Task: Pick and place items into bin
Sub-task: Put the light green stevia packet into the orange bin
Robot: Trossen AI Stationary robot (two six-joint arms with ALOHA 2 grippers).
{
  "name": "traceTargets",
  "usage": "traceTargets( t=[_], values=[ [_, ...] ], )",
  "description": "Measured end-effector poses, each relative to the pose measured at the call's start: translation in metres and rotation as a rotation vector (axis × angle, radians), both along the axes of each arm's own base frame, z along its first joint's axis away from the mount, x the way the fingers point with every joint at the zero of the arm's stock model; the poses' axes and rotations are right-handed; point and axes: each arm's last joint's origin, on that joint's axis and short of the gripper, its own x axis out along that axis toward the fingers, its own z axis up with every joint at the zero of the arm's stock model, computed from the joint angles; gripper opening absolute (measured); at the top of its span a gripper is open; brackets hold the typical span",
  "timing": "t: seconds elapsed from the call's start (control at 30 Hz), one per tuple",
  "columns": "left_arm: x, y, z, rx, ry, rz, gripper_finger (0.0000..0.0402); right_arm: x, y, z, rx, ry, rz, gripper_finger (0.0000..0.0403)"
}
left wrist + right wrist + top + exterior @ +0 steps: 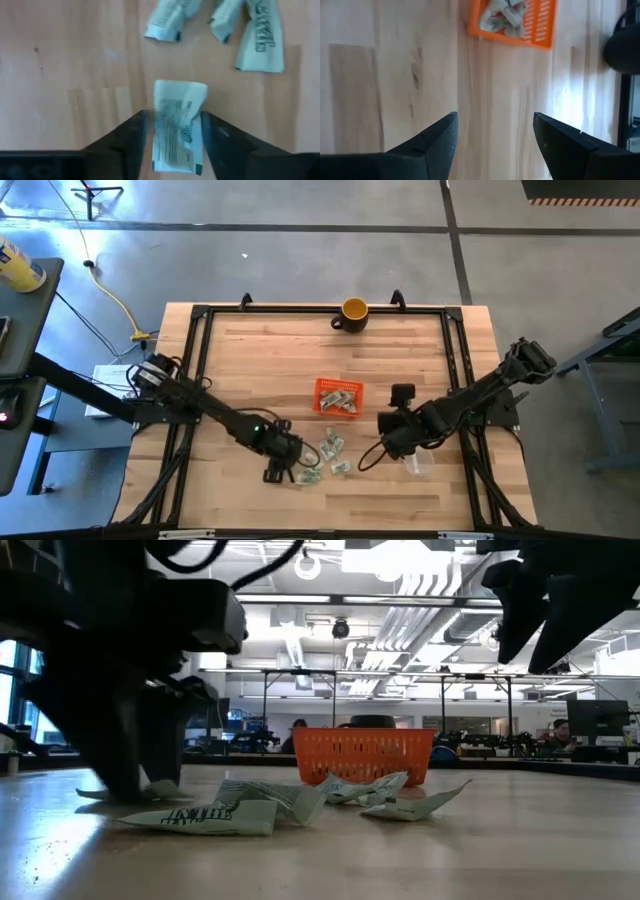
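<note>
Packet (175,127) lies lengthwise, not yet gripped, between left end effector's open fingers.

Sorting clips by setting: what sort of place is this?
Probably a robotics lab or workshop: exposed ceiling ducts and lights, rows of benches with monitors behind, and a framed wooden table on a concrete floor.
</note>
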Motion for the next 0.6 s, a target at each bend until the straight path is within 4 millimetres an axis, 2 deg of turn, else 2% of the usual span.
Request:
traceTargets(
  t=[0.13,0.3,0.37,0.43,0.53,0.6],
  values=[
    [0.005,0.010,0.000,0.000,-0.001,0.030,0.0136,-0.010,-0.001,0.006,-0.061,-0.023,-0.045,0.0249],
    [0.006,0.011,0.002,-0.007,0.020,0.043,0.0026,-0.032,-0.010,0.028,-0.100,-0.155,-0.164,0.0236],
    [0.008,0.011,0.008,-0.005,0.044,0.072,0.0022,-0.043,-0.019,0.040,-0.129,-0.239,-0.253,0.0225],
    [0.010,0.011,0.016,0.057,0.053,0.101,0.0037,-0.057,-0.028,0.051,-0.142,-0.317,-0.334,0.0212],
    [0.025,0.012,0.048,0.152,-0.042,0.079,0.0055,-0.073,-0.041,0.065,-0.142,-0.403,-0.399,0.0196],
    [0.036,0.019,0.068,0.208,-0.088,0.049,0.0048,-0.082,-0.048,0.073,-0.131,-0.441,-0.414,0.0186]
  ],
)
